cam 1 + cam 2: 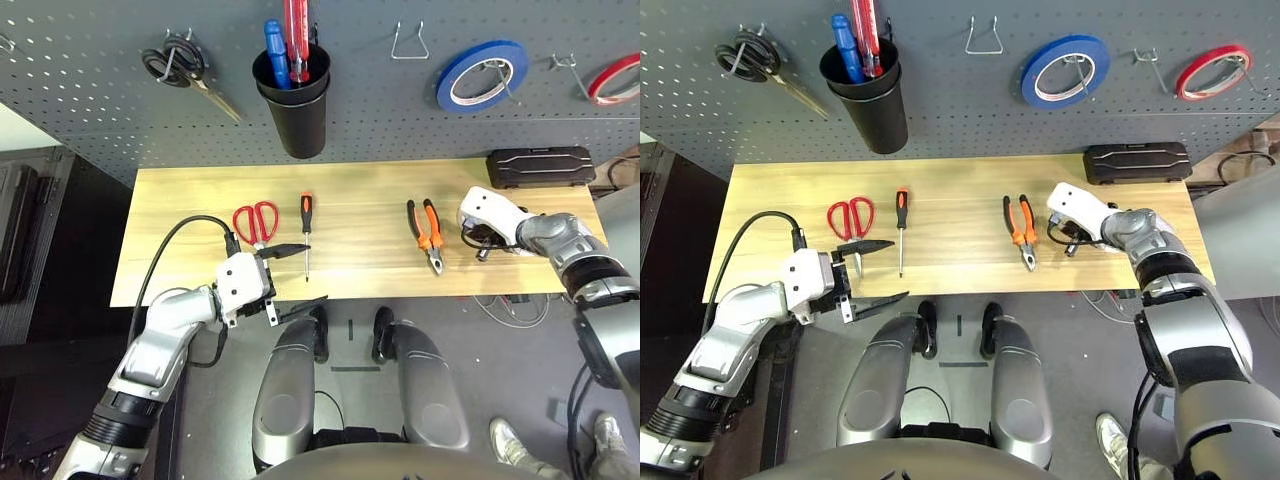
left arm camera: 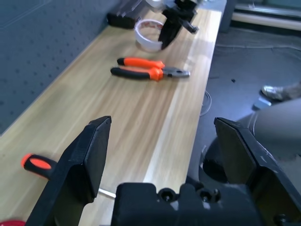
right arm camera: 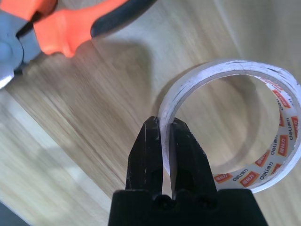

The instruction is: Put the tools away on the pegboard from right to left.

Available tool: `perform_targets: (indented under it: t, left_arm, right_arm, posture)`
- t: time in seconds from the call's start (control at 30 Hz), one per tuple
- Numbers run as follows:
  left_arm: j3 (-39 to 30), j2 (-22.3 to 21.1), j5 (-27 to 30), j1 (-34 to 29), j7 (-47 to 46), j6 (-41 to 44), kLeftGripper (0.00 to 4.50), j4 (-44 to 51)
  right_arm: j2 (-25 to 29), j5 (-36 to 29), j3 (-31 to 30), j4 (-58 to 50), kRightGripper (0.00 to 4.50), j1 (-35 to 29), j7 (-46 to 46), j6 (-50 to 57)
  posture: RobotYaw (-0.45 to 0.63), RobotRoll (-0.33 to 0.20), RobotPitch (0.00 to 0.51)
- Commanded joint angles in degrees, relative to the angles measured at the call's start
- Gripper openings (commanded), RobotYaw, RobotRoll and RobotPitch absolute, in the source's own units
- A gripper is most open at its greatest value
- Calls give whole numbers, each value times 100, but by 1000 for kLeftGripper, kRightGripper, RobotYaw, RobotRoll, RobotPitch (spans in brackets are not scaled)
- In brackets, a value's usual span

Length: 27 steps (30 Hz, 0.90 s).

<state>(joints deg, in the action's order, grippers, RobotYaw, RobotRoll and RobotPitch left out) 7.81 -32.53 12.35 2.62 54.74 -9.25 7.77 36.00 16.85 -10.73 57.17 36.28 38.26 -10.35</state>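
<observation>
Pale wooden surface (image 1: 350, 255) below a large dark grey perforated pegboard (image 1: 90, 90) with metal hooks. On the pegboard: black-handled scissors (image 1: 180, 66) at left, a black cup (image 1: 294, 100) holding blue and red tools, an empty wire hook (image 1: 409, 42), a blue tape roll (image 1: 482, 75), a red tape roll (image 1: 615, 78) at far right. Low black case (image 1: 540, 165) at the back right of the surface.

Laid out on the surface, left to right: red-handled scissors (image 1: 256, 221), slim screwdriver with black-and-orange handle (image 1: 306, 232), orange-and-black-handled pliers (image 1: 426, 232), then a white, near-clear tape roll (image 3: 235, 127) at the right end, just beside the pliers.

Right gripper (image 3: 163, 141) pressed together on the wall of the white tape roll, one finger inside the ring, one outside. Roll seemingly resting on the wood, tilted. Left gripper (image 2: 164, 155) spread wide, holding nothing, hovering at the near edge close to the scissors and screwdriver.

Judged handling: roll light and fairly stiff thanks to its printed cardboard core, but smooth-sided, so likely to swing or slip from a pinch at one point. Best hold across the wall, as now, leaving the open centre free to drop over a hook. First of four tools; three others untouched.
</observation>
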Motion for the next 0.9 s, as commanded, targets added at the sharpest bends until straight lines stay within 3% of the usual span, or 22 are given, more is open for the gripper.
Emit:
perform_targets:
  t: [0.03,0.2,0.4,0.63,0.9]
  left_arm:
    - [21,75,169,-77,78,-60,4500,-67]
    - [-208,296,684,87,26,47,4500,1]
    - [-392,545,1014,318,-89,230,4500,54]
    - [-340,794,1077,421,-92,225,4500,55]
    - [-386,932,1096,571,-103,280,4500,8]
  right_arm:
    - [182,-201,358,-1139,40,-922,-568,-7]
    - [128,-290,966,-2348,40,-2159,-1769,-217]
    - [98,-250,1308,-2321,40,-2702,-2911,-1484]
    - [169,-384,1536,-1840,40,-2634,-3571,-3054]
    - [216,-320,1521,-1615,40,-2128,-3809,-3461]
  posture:
    - [138,0,272]
    - [126,0,244]
    - [109,0,211]
    - [98,0,182]
    - [95,0,170]
